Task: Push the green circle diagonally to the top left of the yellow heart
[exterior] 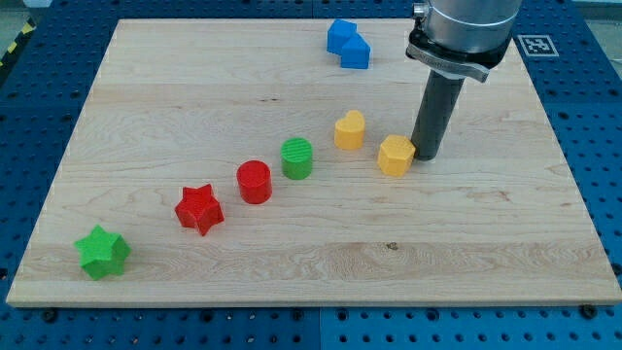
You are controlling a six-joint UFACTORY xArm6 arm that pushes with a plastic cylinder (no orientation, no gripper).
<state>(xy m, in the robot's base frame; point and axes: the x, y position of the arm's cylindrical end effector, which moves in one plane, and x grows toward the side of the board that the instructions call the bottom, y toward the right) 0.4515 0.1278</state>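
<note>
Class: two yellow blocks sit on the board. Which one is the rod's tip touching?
The yellow hexagon, at the view's right; my tip sits against it. The yellow heart stands apart.

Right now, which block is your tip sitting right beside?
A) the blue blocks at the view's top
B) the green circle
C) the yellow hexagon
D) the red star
C: my tip stands at the view's right edge of the yellow hexagon, seemingly touching it, while the green circle lies well off to the view's left, beyond the yellow heart.
</note>
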